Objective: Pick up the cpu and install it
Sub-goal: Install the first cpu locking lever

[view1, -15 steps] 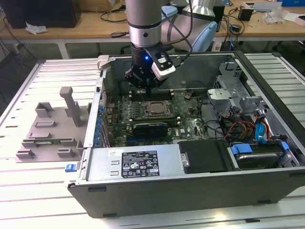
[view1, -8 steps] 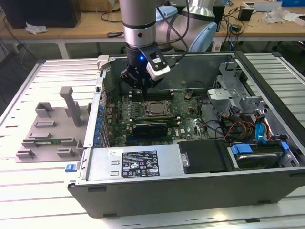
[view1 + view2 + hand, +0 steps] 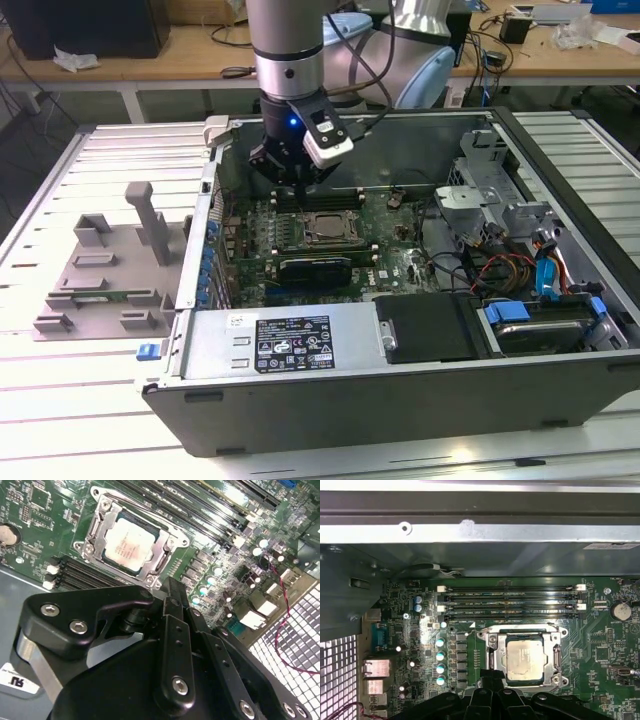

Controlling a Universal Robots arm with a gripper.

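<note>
Where the exterior view looks into the case (image 3: 400,400), the gripper (image 3: 300,190) is seen clenched and empty just above the cpu (image 3: 322,228). In the second wrist view the cpu (image 3: 131,544) is shown seated in its socket (image 3: 165,551), and the same is seen in the first wrist view (image 3: 524,659), so placing is judged done.

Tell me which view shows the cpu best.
The second wrist view: the cpu appears largest there, its whole silver top unobstructed inside the socket frame. In the first wrist view the cpu is also whole, but smaller. The exterior view shows the cpu as a small square inside the computer case.
</note>
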